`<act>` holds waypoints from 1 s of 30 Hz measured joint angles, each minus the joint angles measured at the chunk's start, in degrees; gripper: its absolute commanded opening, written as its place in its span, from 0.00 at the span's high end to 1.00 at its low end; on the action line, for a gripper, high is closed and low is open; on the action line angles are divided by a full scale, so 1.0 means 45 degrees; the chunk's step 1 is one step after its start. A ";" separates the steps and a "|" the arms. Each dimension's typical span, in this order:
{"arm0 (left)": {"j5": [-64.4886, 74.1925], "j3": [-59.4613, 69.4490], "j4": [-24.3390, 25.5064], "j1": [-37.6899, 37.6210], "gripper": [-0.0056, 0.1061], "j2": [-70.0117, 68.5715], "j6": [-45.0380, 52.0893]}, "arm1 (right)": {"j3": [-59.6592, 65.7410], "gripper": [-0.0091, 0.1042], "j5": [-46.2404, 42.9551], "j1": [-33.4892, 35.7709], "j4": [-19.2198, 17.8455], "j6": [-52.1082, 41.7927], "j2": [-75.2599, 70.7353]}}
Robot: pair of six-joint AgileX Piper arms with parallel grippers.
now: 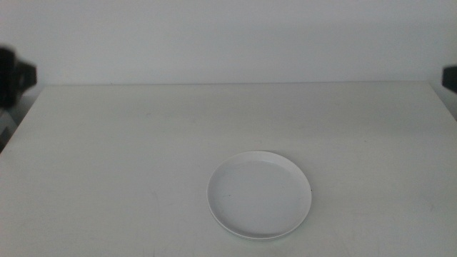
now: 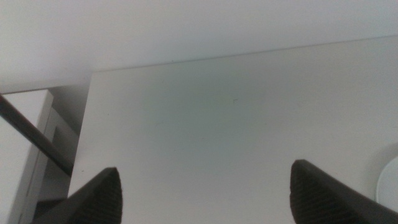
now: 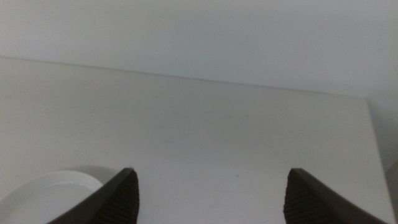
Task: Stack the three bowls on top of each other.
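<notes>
On the table (image 1: 107, 157), toward the near edge and a bit right of the middle: one white bowl (image 1: 259, 194). Lying flat, right way up, open side to the ceiling. Round all over, so no long side and no way of pointing. Shallow like a plate, with a low rim. Smooth, a little shiny. Nothing inside it, nothing on top of it. Only this one bowl in sight.

Table pale and plain, flat, with a straight far edge. Behind it a bare light wall (image 1: 228, 36). Dim, soft light everywhere.

Off at the left side, well apart from the bowl: left tool (image 2: 205, 193), hanging above the table's left part. Two dark jaws spread wide, nothing between them but bare table. A small curve of the white bowl's rim (image 2: 388, 180) peeking in at the side of that view. Past the table edge, a dark slanted bar (image 2: 34, 137) and pale furniture.

Off at the right side: right tool (image 3: 211, 196), also up over the table. Dark ribbed jaws spread wide, holding nothing. Part of the white bowl (image 3: 50, 193) just beside one jaw in that view, not touching as far as can be told.
</notes>
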 measured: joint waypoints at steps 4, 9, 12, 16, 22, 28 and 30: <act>-0.1613 0.2577 -0.0180 0.0032 0.14 -0.2186 0.0028 | 0.2016 0.40 -0.1399 0.0000 0.0043 -0.0254 -0.1960; -0.4177 0.5846 -0.0296 0.0032 0.14 -0.4781 0.0028 | 0.4693 0.40 -0.2426 0.0000 0.0043 -0.0573 -0.4601; -0.5667 0.7616 -0.0296 0.0032 0.14 -0.6119 0.0064 | 0.5825 0.40 -0.2489 0.0000 0.0043 -0.0727 -0.5995; -0.7231 0.8941 -0.0296 0.0032 0.14 -0.7104 0.0069 | 0.6623 0.40 -0.2550 0.0000 0.0043 -0.0770 -0.7200; -0.8557 0.9407 -0.0296 0.0032 0.14 -0.7277 0.0069 | 0.6749 0.40 -0.2490 0.0000 0.0080 -0.0770 -0.7494; -0.8524 0.9448 -0.0296 0.0032 0.14 -0.7289 0.0079 | 0.6749 0.40 -0.2472 0.0000 0.0234 -0.0770 -0.7494; -0.8524 0.9539 -0.0296 0.0048 0.14 -0.7490 0.0079 | 0.6764 0.40 -0.2472 -0.0014 0.0178 -0.0770 -0.7552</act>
